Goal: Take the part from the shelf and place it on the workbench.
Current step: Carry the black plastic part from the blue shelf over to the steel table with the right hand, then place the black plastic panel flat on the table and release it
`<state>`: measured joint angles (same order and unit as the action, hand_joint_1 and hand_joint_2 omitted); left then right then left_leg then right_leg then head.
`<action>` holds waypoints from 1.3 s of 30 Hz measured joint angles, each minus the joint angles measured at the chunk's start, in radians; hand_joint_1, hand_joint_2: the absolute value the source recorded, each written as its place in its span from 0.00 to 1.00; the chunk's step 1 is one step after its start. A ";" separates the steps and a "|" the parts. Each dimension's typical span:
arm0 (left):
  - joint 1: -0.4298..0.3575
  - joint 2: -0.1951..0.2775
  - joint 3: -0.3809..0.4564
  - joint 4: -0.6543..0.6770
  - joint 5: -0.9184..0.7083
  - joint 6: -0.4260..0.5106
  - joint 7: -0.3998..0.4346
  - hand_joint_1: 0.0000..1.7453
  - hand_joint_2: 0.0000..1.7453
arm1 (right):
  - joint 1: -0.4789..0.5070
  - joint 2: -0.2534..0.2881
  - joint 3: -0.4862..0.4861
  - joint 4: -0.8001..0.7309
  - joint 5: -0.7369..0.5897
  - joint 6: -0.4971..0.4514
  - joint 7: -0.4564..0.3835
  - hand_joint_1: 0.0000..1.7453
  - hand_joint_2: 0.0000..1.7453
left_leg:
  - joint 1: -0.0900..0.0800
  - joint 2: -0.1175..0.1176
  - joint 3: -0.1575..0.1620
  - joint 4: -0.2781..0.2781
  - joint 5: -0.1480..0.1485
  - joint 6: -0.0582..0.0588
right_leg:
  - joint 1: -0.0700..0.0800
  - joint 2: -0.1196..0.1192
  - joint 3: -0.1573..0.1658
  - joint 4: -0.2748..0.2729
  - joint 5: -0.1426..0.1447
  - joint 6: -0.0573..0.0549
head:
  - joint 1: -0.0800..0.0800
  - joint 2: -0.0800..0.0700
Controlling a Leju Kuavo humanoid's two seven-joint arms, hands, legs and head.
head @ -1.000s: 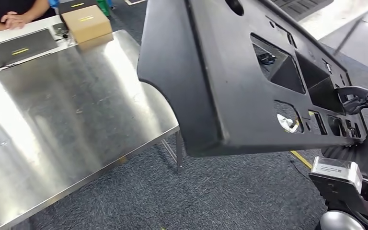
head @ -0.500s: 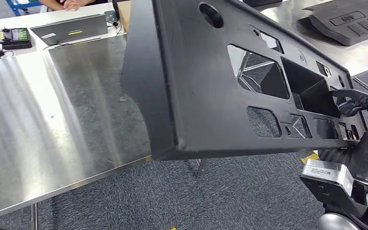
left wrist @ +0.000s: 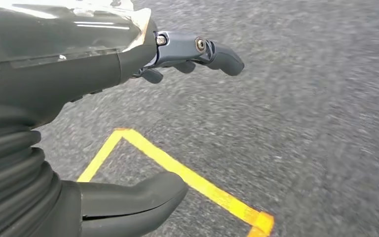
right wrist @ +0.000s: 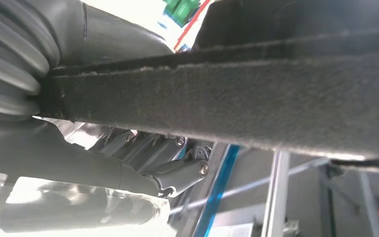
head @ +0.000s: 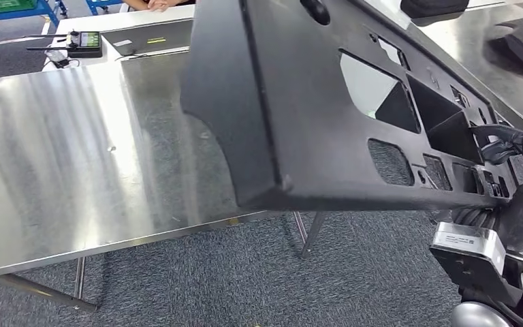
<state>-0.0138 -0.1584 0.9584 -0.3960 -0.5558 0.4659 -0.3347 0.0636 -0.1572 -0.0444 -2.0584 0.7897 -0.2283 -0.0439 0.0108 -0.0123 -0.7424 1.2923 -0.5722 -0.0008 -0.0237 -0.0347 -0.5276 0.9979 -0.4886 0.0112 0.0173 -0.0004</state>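
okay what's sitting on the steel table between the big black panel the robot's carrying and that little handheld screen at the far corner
Nothing: in the head view the steel table is bare between the black panel, gripped by the right hand, and the handheld screen.

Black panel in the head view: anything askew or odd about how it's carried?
Yes: the black panel hangs steeply tilted, partly above the steel workbench, gripped only at its edge by the right hand. The left hand holds nothing, above the floor.

The left hand [left wrist: 128,123] has a grey ribbed cover, thick grey thumb, and dark fingers [left wrist: 224,57] hinged with silver screws under clear glossy film.
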 joint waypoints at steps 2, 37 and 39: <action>0.001 -0.001 0.000 -0.001 -0.002 0.000 0.001 0.00 1.00 | 0.001 0.001 0.000 0.000 0.000 0.000 0.000 1.00 1.00 | 0.005 0.010 0.002 0.000 0.020 -0.005 | 0.001 -0.027 0.002 0.000 -0.002 0.000 | 0.000 0.000; 0.004 -0.012 0.070 -0.043 -0.076 -0.029 -0.020 0.00 1.00 | 0.013 -0.029 0.013 0.011 -0.003 0.041 0.026 1.00 1.00 | -0.001 0.053 0.098 -0.165 0.084 0.005 | 0.012 -0.057 0.004 0.009 -0.012 0.005 | 0.000 0.000; -0.002 -0.011 0.073 -0.043 -0.082 -0.029 -0.024 0.00 1.00 | 0.012 -0.029 0.013 0.013 -0.003 0.044 0.030 1.00 1.00 | -0.007 0.083 0.144 -0.250 0.106 0.015 | 0.021 -0.075 0.006 0.009 -0.017 0.012 | 0.002 0.000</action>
<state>-0.0159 -0.1693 1.0312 -0.4385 -0.6374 0.4374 -0.3585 0.0757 -0.1862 -0.0317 -2.0459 0.7869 -0.1842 -0.0143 0.0042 0.0710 -0.5982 1.0427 -0.4665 0.0146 -0.0028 -0.1099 -0.5219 1.0072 -0.5051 0.0233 0.0189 -0.0004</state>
